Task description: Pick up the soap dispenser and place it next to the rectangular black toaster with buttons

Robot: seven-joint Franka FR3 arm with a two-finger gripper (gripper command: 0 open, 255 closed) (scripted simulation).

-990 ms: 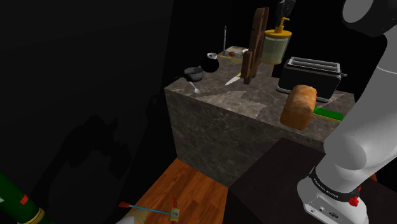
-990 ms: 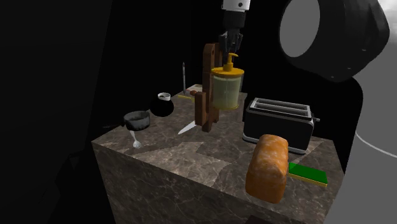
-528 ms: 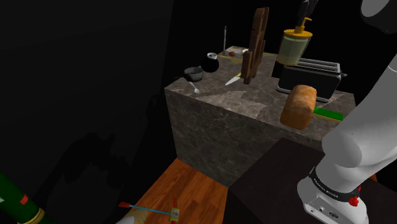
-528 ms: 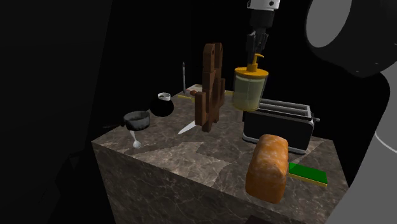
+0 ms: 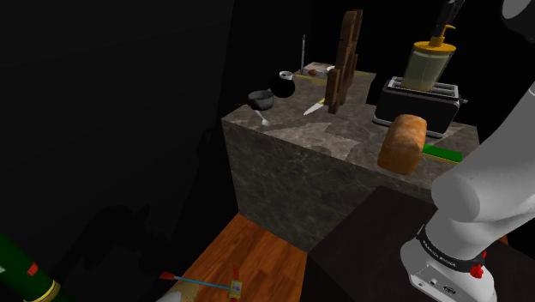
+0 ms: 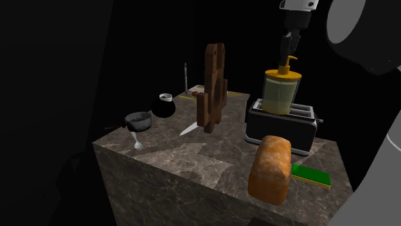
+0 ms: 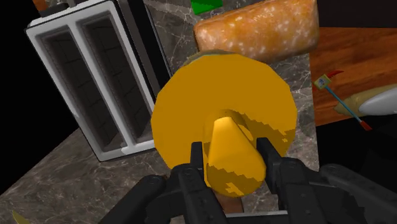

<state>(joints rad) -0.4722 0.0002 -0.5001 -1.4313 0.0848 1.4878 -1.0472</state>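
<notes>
The gripper [image 7: 232, 160] is clamped on the pump of the soap dispenser [image 6: 283, 90], its 2 fingers [image 7: 198, 164] pressing the yellow nozzle from either side. The dispenser hangs upright, clear of the desk [image 5: 291, 163]. In the shoulder view and the second exterior view its pale body stands in front of the top of the black toaster [image 6: 280, 128]. In the wrist view its round yellow cap overlaps the toaster's long edge on the side towards the bread loaf [image 7: 261, 28].

By my judgement this is the carry step: the pick-up is done and the dispenser is being brought to its place, but it is not yet set down. From these views I cannot tell whether its base is over the toaster's 2 slots or just past its edge.

The next move calls for a bare patch of desk close beside the toaster, then a straight descent until the base rests flat, and only then a release. Room is tight. The loaf stands just in front of the toaster, and a flat green thing [image 6: 311, 175] lies beyond it, near the desk's corner. The strip between loaf and toaster looks narrow, so the dispenser must come down without knocking either. Because the hold is only on the thin pump, the heavy body may swing, so a slow lowering seems wise.
</notes>
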